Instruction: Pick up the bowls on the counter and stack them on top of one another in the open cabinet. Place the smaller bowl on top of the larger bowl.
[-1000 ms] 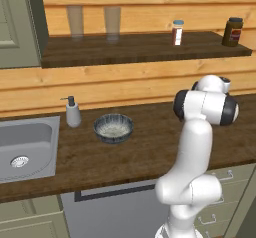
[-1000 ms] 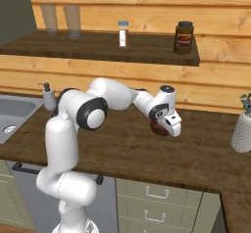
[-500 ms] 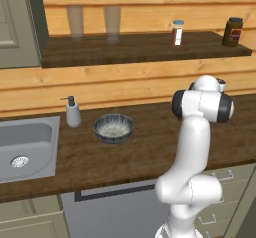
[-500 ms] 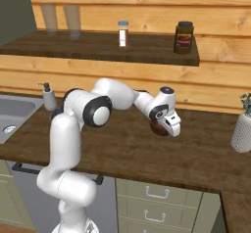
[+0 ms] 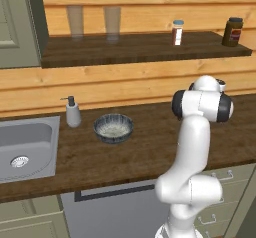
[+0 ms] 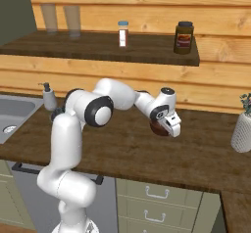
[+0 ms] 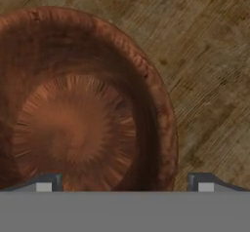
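Note:
The smaller bowl point(image 7: 83, 109), glossy reddish-brown, sits on the counter point(image 7: 210, 55) right under my gripper point(image 7: 126, 183). The gripper is open; one fingertip point(image 7: 46, 183) hangs over the bowl's inside and the other stands outside its rim. In the right base view the gripper point(image 6: 169, 127) hovers at the smaller bowl point(image 6: 158, 128) on the right part of the counter point(image 6: 122, 149). The larger bowl point(image 5: 113, 127), ribbed grey-blue, rests on the counter point(image 5: 140, 152) near the sink. Above is the open cabinet shelf point(image 5: 140, 49) with its grey-green door point(image 5: 17, 27) at left.
A soap dispenser point(image 5: 73, 113) stands between the sink point(image 5: 25, 147) and the larger bowl. On the shelf are two glasses point(image 5: 75, 21), a spice bottle point(image 5: 177, 32) and a dark jar point(image 5: 233, 31). A pale vase point(image 6: 242, 129) stands at the counter's far right.
The hand has dipped slightly lower over the reddish-brown bowl. The bowls have not moved.

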You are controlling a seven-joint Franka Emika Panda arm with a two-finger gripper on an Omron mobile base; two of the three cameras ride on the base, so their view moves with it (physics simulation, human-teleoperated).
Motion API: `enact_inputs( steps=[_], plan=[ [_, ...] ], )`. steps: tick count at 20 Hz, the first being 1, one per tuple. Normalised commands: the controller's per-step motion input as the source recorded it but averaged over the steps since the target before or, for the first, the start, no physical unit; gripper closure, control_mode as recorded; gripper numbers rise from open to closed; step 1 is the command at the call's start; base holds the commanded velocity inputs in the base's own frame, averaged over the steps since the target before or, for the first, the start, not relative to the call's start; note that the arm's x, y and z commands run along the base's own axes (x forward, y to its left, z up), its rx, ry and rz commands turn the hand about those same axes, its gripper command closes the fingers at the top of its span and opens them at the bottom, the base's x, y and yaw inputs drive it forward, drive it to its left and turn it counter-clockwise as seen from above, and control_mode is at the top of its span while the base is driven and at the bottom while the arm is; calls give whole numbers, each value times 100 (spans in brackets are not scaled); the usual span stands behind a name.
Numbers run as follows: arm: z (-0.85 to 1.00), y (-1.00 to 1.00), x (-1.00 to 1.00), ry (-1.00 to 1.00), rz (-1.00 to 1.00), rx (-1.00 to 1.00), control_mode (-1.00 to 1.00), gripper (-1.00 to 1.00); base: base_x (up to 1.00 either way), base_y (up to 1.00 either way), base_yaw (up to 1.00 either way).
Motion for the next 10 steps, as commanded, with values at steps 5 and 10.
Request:
enact_inputs(
  steps=[5, 10],
  plan=[
    [-5, 0, 0, 0, 0, 0, -100, 100, 0, 0, 0],
    [0, 0, 0, 0, 0, 0, -100, 100, 0, 0, 0]
  ],
)
